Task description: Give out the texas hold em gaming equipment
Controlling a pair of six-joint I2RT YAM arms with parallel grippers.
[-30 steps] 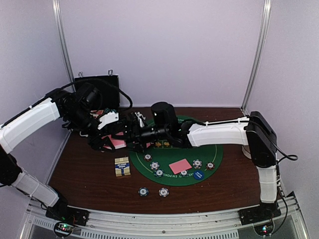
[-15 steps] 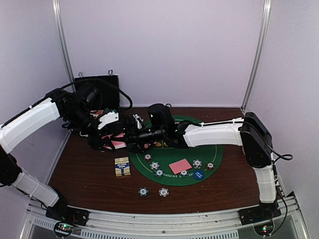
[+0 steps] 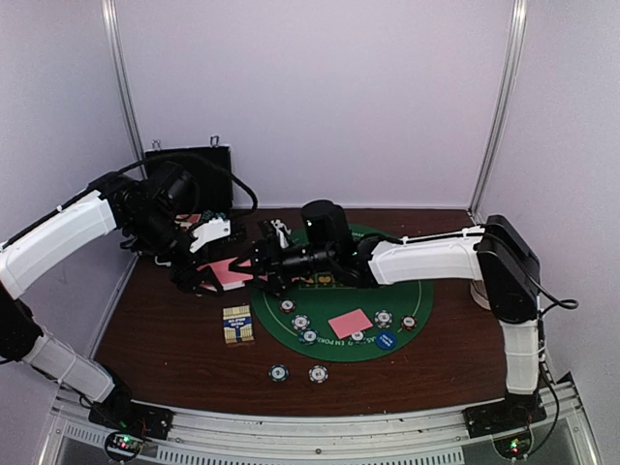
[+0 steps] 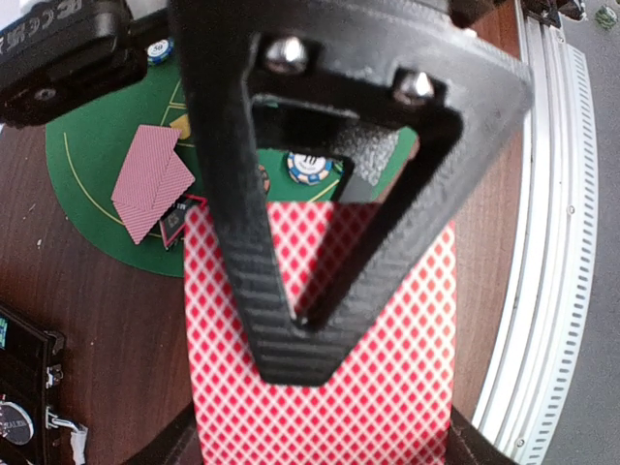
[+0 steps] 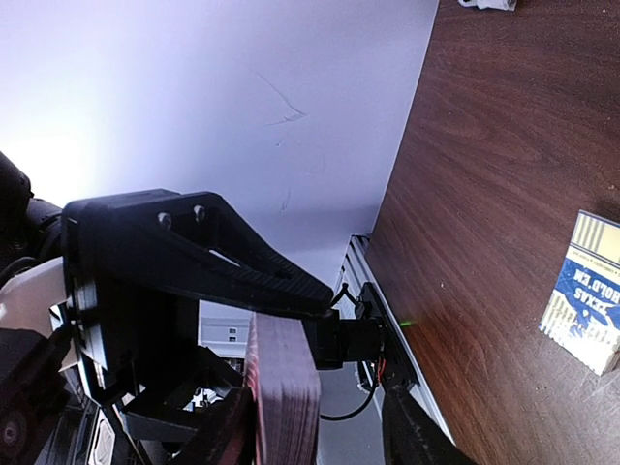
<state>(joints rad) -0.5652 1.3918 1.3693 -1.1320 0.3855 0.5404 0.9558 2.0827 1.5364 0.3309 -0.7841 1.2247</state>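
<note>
A deck of pink-backed playing cards (image 3: pixel 230 272) is held above the table, with my left gripper (image 3: pixel 208 276) shut on it. In the left wrist view my right gripper (image 4: pixel 310 349) holds its black finger over the deck (image 4: pixel 387 387). My right gripper (image 3: pixel 256 270) reaches in from the right. In the right wrist view the deck (image 5: pixel 286 387) stands edge-on between the fingers of my right gripper (image 5: pixel 315 431). One finger is at the deck's side and a gap shows at the other. A pink card (image 3: pixel 350 323), striped chips (image 3: pixel 301 322) and a blue disc (image 3: pixel 386 340) lie on the green mat (image 3: pixel 417 291).
A small yellow-blue card box (image 3: pixel 237 324) lies left of the mat, also seen as the box (image 5: pixel 586 305) in the right wrist view. Two chips (image 3: pixel 279 372) (image 3: pixel 318 373) sit on the wood near the front. A black hinged case (image 3: pixel 189 174) stands at the back left.
My right gripper's jaws have narrowed around the deck, and its wrist has shifted slightly right. The left arm and deck have stayed put.
</note>
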